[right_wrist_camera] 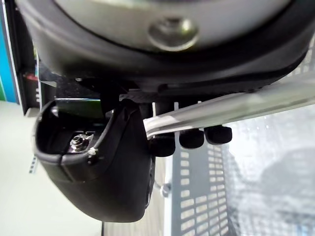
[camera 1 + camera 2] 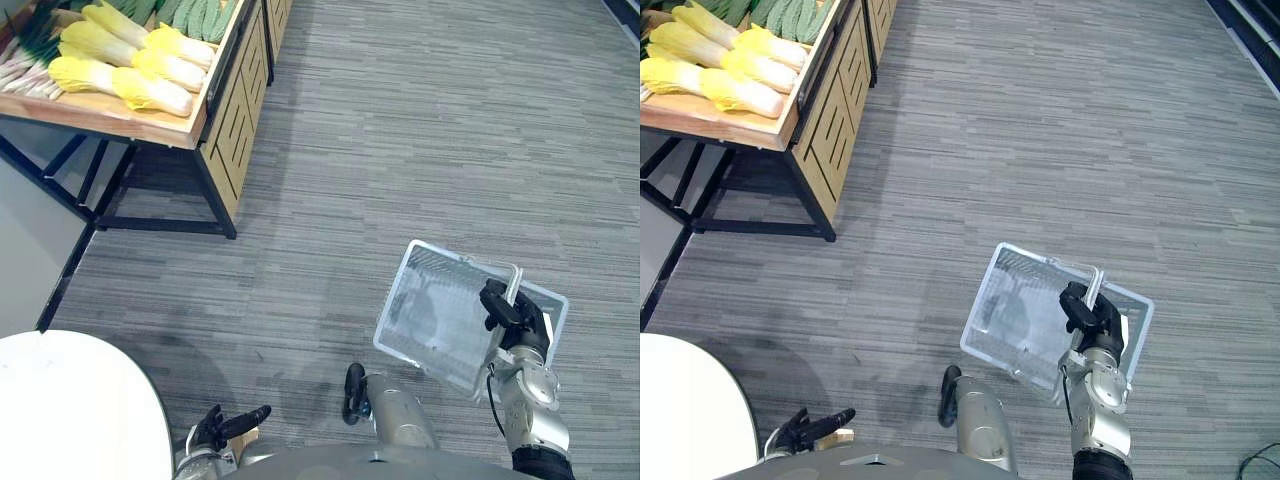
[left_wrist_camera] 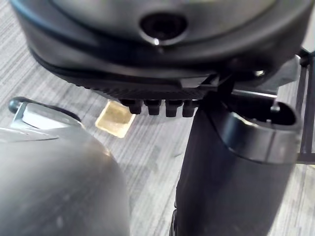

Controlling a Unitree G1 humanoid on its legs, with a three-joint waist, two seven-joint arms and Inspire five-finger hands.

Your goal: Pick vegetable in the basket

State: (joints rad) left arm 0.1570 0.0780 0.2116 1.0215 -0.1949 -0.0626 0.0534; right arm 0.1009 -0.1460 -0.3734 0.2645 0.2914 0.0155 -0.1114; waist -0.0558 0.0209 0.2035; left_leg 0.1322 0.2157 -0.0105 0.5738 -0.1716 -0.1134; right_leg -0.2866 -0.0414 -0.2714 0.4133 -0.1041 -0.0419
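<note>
An empty clear mesh basket (image 2: pixel 425 300) hangs tilted above the carpet at the lower right. My right hand (image 2: pixel 515 315) is curled round its silver handle (image 1: pixel 256 105), with the fingers (image 1: pixel 192 137) wrapped under the bar. Yellow-white cabbages (image 2: pixel 130 60) lie in a wooden produce stand (image 2: pixel 235 120) at the upper left, far from both hands. Green vegetables (image 2: pixel 195 15) lie behind them, and pale green stalks (image 2: pixel 25 65) at the stand's left end. My left hand (image 2: pixel 225 425) hangs low at the lower left, fingers relaxed and holding nothing.
The stand rests on black metal legs (image 2: pixel 215 195). A white rounded surface (image 2: pixel 70 400) sits at the lower left corner. A small tan piece (image 3: pixel 115 118) lies on the grey carpet (image 2: pixel 400 130), which stretches wide between stand and basket.
</note>
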